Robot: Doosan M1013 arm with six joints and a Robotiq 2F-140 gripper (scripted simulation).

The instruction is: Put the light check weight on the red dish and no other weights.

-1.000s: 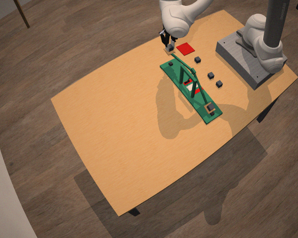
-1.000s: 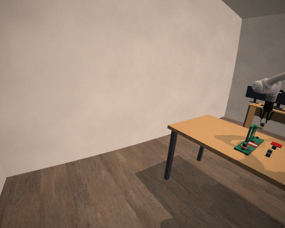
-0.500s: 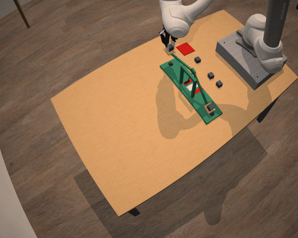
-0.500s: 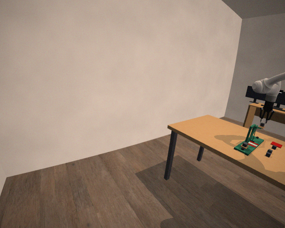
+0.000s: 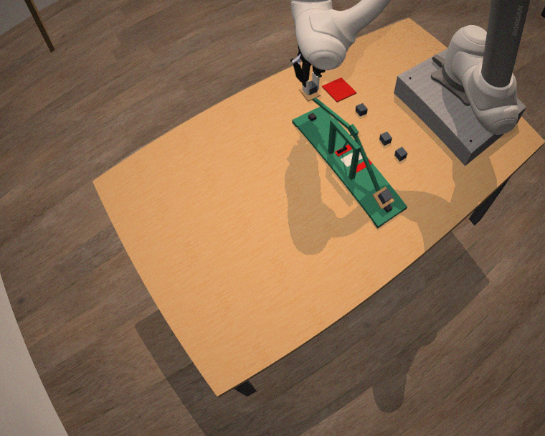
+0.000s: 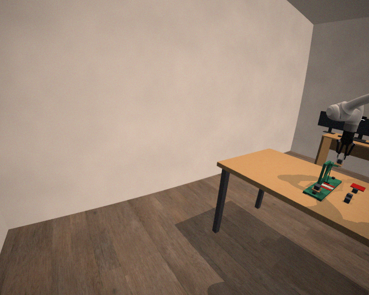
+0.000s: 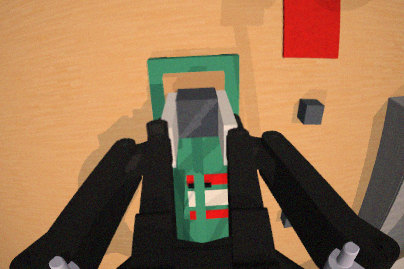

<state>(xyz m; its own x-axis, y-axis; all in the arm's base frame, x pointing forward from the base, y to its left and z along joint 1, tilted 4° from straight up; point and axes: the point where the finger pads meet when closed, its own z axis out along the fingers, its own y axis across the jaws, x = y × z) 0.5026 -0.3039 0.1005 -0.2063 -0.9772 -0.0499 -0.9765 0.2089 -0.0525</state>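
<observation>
My gripper is shut on a dark weight, at the raised tan pan of the green balance. Whether the weight bears on that pan is unclear. The other pan is low and carries a weight. The black pointer is over a red field. The red dish lies flat with nothing on it. Three loose weights stand on the table, off the dish.
The arm's grey base block stands beyond the loose weights. The balance's green uprights rise between the pans. The table edge runs behind the raised pan.
</observation>
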